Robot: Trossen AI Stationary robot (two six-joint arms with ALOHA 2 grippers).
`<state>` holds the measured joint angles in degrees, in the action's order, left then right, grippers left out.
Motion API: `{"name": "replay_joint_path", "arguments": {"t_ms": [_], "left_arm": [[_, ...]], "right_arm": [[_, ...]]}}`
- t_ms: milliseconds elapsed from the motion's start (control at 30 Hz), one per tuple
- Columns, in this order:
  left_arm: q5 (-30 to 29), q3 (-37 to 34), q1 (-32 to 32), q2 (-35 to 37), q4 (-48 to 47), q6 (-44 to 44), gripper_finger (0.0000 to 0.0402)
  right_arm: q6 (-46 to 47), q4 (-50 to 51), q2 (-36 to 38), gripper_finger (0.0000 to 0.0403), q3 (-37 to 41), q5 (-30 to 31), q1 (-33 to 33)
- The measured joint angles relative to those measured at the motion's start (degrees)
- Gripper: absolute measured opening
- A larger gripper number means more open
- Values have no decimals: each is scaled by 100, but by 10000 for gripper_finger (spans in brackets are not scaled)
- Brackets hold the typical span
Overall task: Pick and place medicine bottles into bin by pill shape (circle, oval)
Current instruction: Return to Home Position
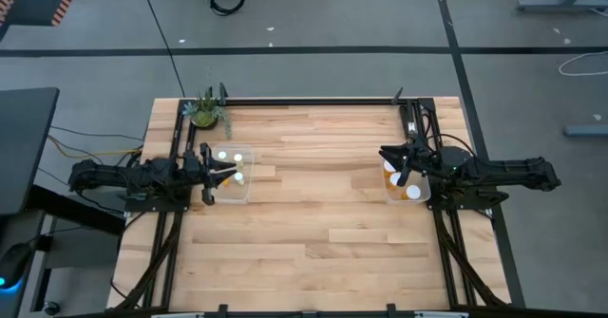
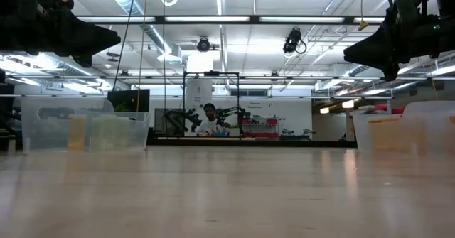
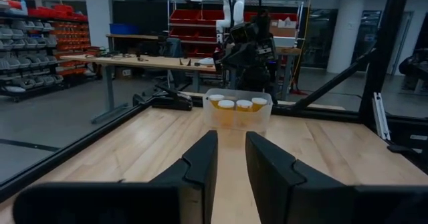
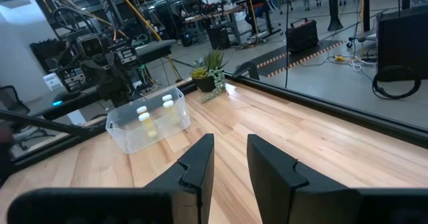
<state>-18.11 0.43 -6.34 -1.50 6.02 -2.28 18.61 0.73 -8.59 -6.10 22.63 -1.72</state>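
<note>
Bottles: four in left bin, four in right bin

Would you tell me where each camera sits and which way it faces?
High view: above the light wooden table, looking down; shows left gripper and right gripper.
Low view: at tabletop height, looking across into the room; arms show at upper corners.
Left wrist view: past its own fingers toward the right clear plastic bin of white-capped orange bottles.
Right wrist view: past its own fingers toward the left clear plastic bin and green potted plant.
Shared: high and low views show both bins.
</note>
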Motion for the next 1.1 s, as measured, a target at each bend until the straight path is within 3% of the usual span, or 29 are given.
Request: {"name": "replay_joint_path", "arguments": {"t_ms": [1100], "left_arm": [[0, 0, 0, 0, -4, 1, 87]], "right_arm": [[0, 0, 0, 97, -1, 0, 0]]}}
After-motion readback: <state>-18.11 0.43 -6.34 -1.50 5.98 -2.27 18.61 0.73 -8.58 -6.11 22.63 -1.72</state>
